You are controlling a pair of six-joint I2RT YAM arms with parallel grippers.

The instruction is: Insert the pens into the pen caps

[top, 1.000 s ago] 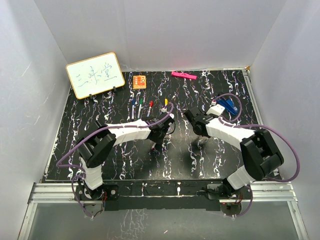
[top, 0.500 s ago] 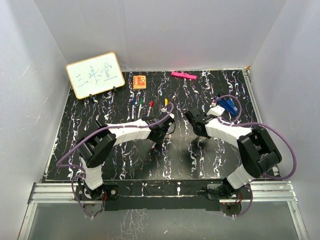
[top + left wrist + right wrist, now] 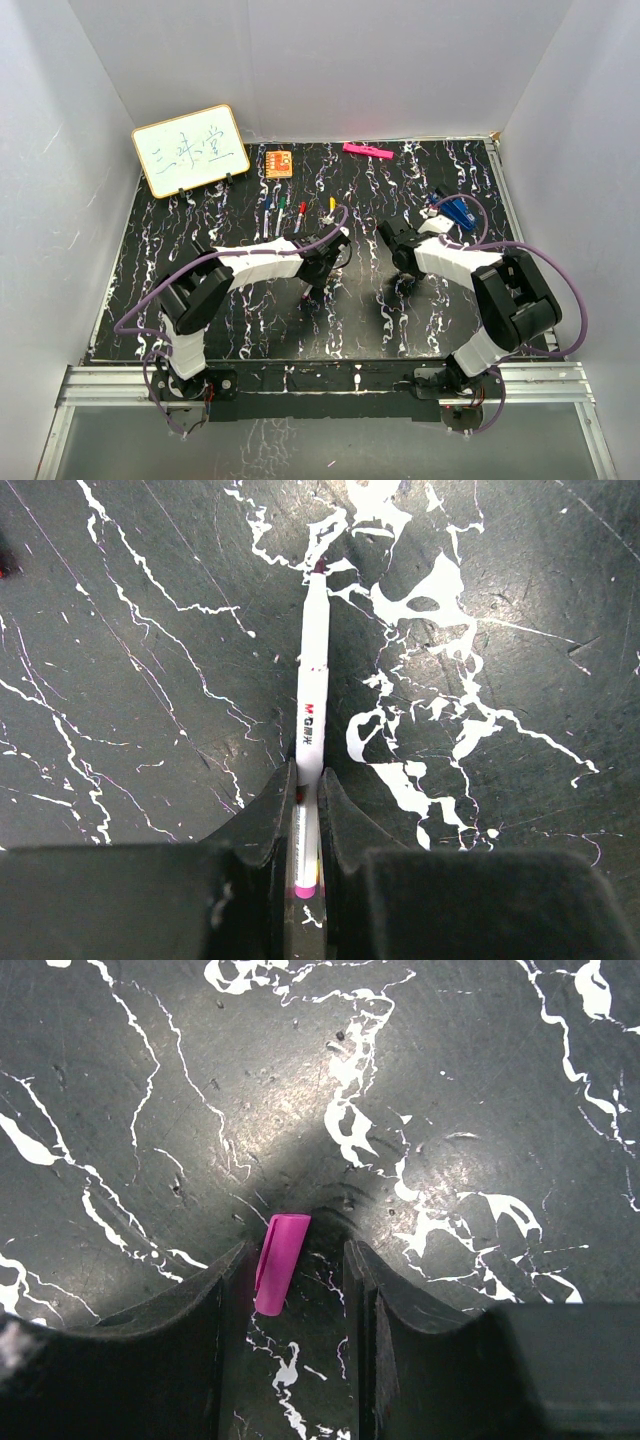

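The left tool [image 3: 308,800] clamps a white pen [image 3: 312,695] (tip toward 12 o'clock); the right tool [image 3: 296,1258], spread apart, straddles a magenta cap [image 3: 278,1272].

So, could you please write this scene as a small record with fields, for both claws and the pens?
left claw: shut on white pen, dark tip pointing away
right claw: open, astride purple cap lying on table
other pens: row farther back on table
stage: pen and cap not yet joined
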